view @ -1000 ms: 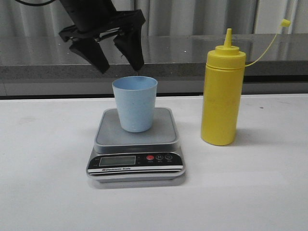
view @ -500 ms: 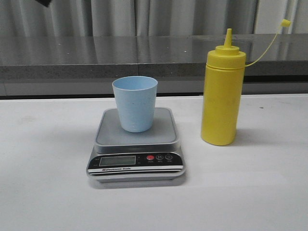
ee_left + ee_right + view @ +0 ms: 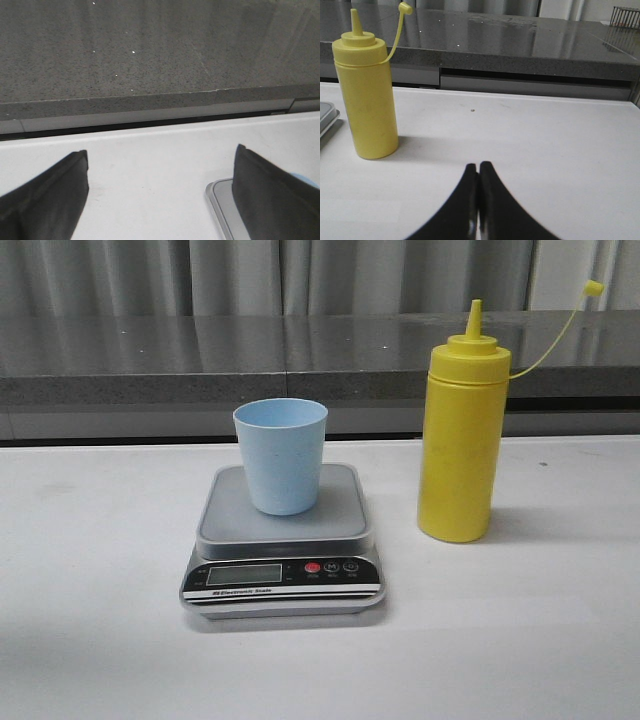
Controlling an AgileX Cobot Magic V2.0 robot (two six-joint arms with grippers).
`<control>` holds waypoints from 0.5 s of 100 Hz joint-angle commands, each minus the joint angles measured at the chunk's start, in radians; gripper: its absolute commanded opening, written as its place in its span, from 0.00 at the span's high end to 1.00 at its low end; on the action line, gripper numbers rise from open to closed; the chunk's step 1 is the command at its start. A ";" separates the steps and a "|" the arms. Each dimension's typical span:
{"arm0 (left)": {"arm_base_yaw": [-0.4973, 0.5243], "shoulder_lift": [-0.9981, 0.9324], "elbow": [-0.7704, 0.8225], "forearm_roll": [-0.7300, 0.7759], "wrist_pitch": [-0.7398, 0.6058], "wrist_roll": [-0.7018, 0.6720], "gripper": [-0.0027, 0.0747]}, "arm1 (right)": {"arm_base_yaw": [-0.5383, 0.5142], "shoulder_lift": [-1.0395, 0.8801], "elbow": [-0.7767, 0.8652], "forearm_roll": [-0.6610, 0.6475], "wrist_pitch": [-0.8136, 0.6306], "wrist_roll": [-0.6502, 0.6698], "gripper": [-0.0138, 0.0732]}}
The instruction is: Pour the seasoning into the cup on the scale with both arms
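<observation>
The light blue cup (image 3: 280, 455) stands upright on the silver-grey scale (image 3: 283, 540) in the middle of the white table. The yellow seasoning bottle (image 3: 462, 435) stands upright to the right of the scale, its small cap hanging off on its tether. Neither gripper shows in the front view. In the left wrist view my left gripper (image 3: 160, 192) is open and empty above the table; a corner of the scale (image 3: 220, 205) lies beside one finger. In the right wrist view my right gripper (image 3: 479, 167) is shut and empty, with the bottle (image 3: 367, 95) off to its side.
A dark grey stone counter (image 3: 300, 350) runs behind the table's back edge. The white table (image 3: 100, 640) stretches around the scale and bottle. A wire rack (image 3: 625, 17) stands far back on the counter in the right wrist view.
My open left gripper, which hung above and behind the cup a second ago, has moved up and left out of the front view. Cup, scale and bottle have not moved.
</observation>
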 commanded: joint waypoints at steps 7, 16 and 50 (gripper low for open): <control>0.000 -0.176 0.160 -0.015 -0.182 -0.001 0.23 | -0.003 -0.021 -0.022 -0.005 -0.078 0.000 0.92; 0.000 -0.278 0.255 -0.015 -0.194 -0.001 0.23 | -0.003 -0.021 -0.022 -0.005 -0.078 0.000 0.92; 0.000 -0.622 0.457 -0.015 -0.110 -0.001 0.23 | -0.003 -0.021 -0.022 -0.005 -0.078 0.000 0.92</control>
